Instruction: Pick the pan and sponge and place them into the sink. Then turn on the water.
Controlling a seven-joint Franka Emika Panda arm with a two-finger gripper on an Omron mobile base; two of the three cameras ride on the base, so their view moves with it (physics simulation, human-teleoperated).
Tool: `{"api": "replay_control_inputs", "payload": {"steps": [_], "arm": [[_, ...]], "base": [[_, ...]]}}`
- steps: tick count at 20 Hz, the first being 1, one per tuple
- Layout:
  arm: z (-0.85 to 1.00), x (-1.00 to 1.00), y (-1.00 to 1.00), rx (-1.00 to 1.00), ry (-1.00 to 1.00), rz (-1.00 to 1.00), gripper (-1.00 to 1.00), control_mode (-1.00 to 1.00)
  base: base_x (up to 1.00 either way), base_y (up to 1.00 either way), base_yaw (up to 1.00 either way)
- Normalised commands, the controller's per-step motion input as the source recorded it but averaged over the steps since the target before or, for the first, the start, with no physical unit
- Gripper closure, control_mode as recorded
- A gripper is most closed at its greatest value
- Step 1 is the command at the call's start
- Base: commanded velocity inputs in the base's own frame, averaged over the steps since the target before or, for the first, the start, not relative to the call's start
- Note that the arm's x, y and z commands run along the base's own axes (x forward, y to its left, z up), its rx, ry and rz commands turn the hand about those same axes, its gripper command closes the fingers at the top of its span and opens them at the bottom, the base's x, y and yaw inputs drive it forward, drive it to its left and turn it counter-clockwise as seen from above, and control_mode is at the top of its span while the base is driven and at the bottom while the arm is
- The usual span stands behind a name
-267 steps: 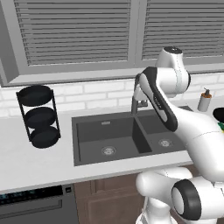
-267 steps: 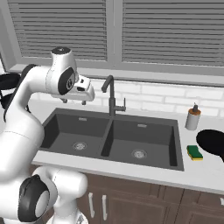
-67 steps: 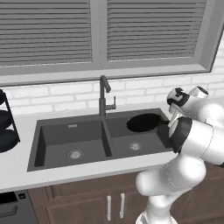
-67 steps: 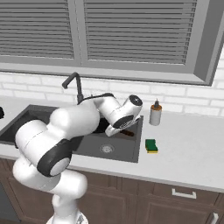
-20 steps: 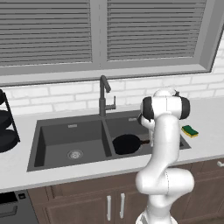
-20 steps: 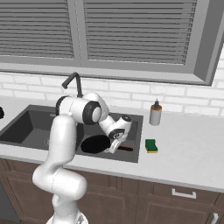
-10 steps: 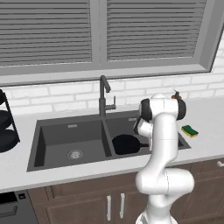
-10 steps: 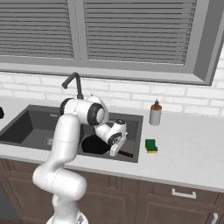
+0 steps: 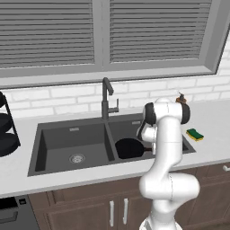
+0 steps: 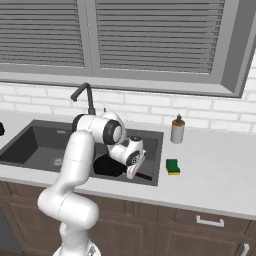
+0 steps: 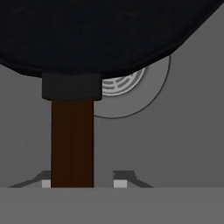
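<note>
Flat, even rendered light with no glare and faint shadows; base views soft, hand view dim but sharp.

the pan (image 9: 129,148) has a matt black body and a darker brown, smooth handle (image 11: 72,142). the sink (image 9: 72,143) is matt dark grey with a faint grain; its drain (image 11: 122,83) is ribbed silver metal. the faucet (image 9: 108,98) is dark satin metal. the bench (image 10: 220,172) is smooth, lightly speckled white. the sponge (image 10: 173,166) has a rough green top over a yellow body. the cabinets (image 10: 150,220) look like brown wood with metal handles.
</note>
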Motion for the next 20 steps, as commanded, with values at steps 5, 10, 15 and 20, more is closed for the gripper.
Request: {"api": "replay_control_inputs", "payload": {"steps": [5, 10, 15, 20], "arm": [[0.0, 0.02, 0.0, 0.0, 0.02, 0.0, -1.0, -1.0], [0.36, 0.0, 0.0, 0.01, 0.0, 0.0, -1.0, -1.0], [0.75, 0.01, 0.0, 0.02, 0.0, 0.0, -1.0, -1.0], [0.94, 0.02, 0.0, 0.06, 0.0, 0.0, -1.0, -1.0]], "base": [[0.0, 0.0, 0.0], [0.0, 0.0, 0.0], [0.0, 0.0, 0.0], [0.0, 0.0, 0.0]]}}
